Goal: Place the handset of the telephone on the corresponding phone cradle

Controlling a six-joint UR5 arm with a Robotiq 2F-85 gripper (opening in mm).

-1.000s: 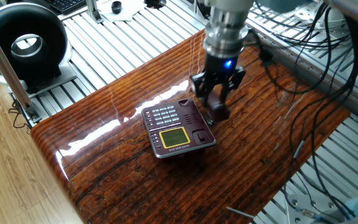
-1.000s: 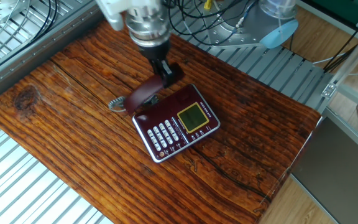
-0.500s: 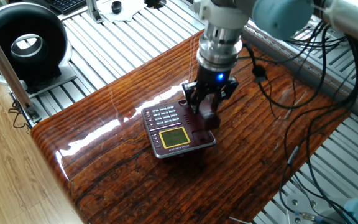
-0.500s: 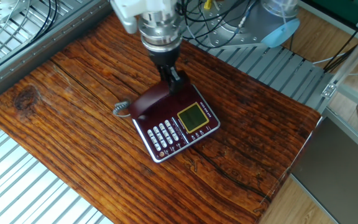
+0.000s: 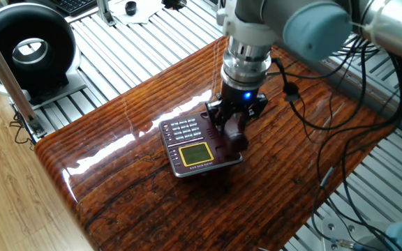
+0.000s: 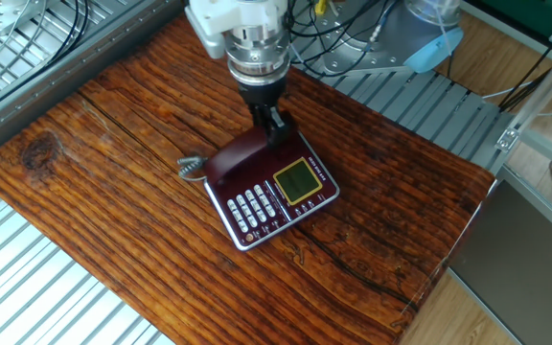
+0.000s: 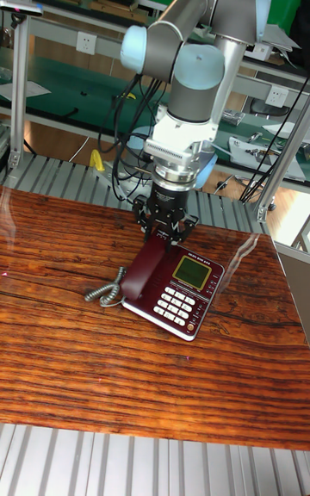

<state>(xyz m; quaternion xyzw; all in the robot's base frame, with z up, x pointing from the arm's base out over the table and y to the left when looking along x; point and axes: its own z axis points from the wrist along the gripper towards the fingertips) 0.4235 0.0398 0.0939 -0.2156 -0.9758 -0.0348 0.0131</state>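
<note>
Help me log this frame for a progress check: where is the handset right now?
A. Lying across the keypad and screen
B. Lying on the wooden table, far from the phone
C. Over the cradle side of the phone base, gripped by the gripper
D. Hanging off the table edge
C: the handset lies along the telephone base beside the keypad, with the gripper clamped on its end.

Surface [image 5: 138,188]: glossy, dark-grained wood slab, resting on a ribbed aluminium frame [image 5: 152,42]. Black ring-shaped device [image 5: 26,45], pale centre, at the far corner of the frame. Black cables [image 5: 340,104], loose bundle, trailing over the frame beside the surface.
</note>
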